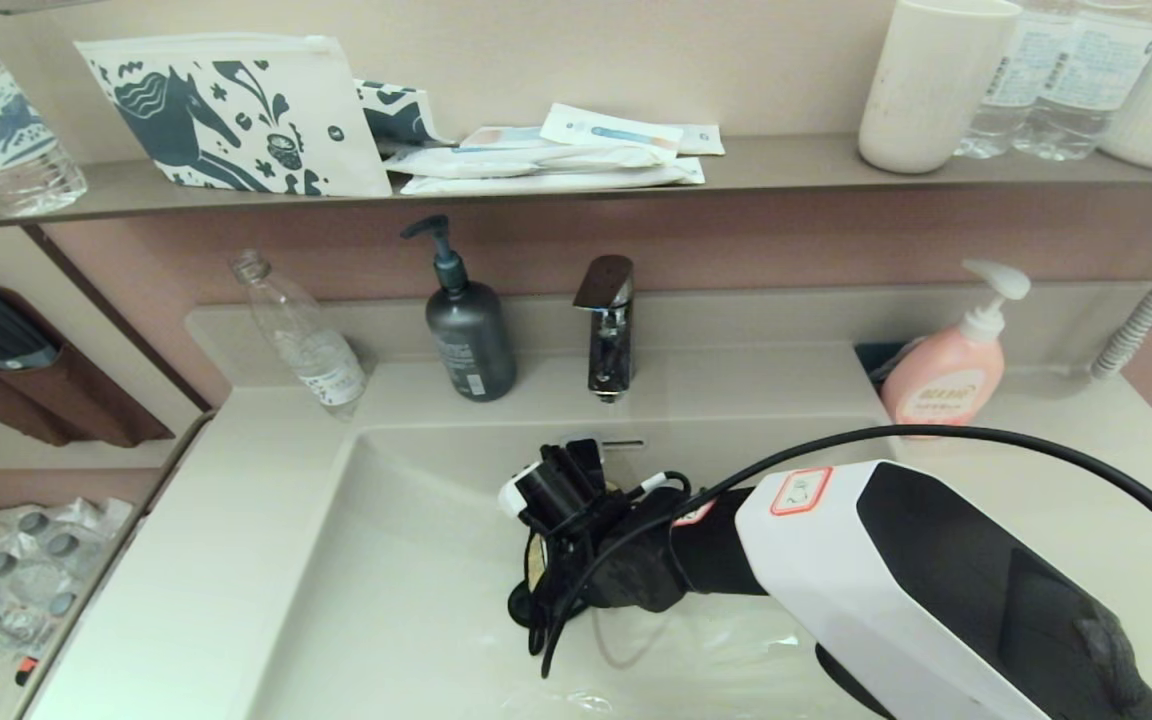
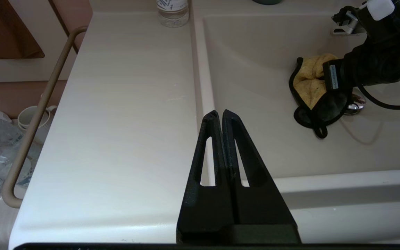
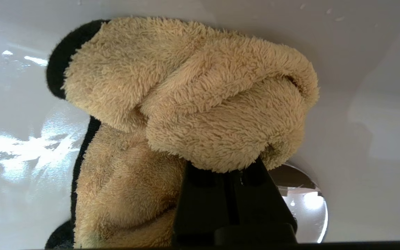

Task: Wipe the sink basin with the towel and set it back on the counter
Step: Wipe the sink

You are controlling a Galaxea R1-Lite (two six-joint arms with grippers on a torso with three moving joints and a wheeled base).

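My right gripper (image 3: 233, 172) is down in the sink basin (image 1: 406, 590), shut on the towel (image 3: 186, 104). The mustard-yellow fluffy cloth is bunched over the fingertips and pressed to the glossy bowl floor. Beside it lies the chrome drain plug (image 3: 306, 203). In the left wrist view the towel (image 2: 309, 81) shows its black trim and loop under the right wrist, near the basin's middle (image 2: 255, 69). In the head view the wrist hides nearly all of the cloth. My left gripper (image 2: 219, 113) is shut on nothing, parked above the counter (image 2: 123, 104) by the sink's left rim.
A chrome faucet (image 1: 608, 320) stands behind the basin, with a dark pump bottle (image 1: 469, 335) and a clear plastic bottle (image 1: 301, 335) to its left. A pink pump bottle (image 1: 946, 375) stands at the back right. A towel bar (image 2: 33, 121) runs along the counter's left side.
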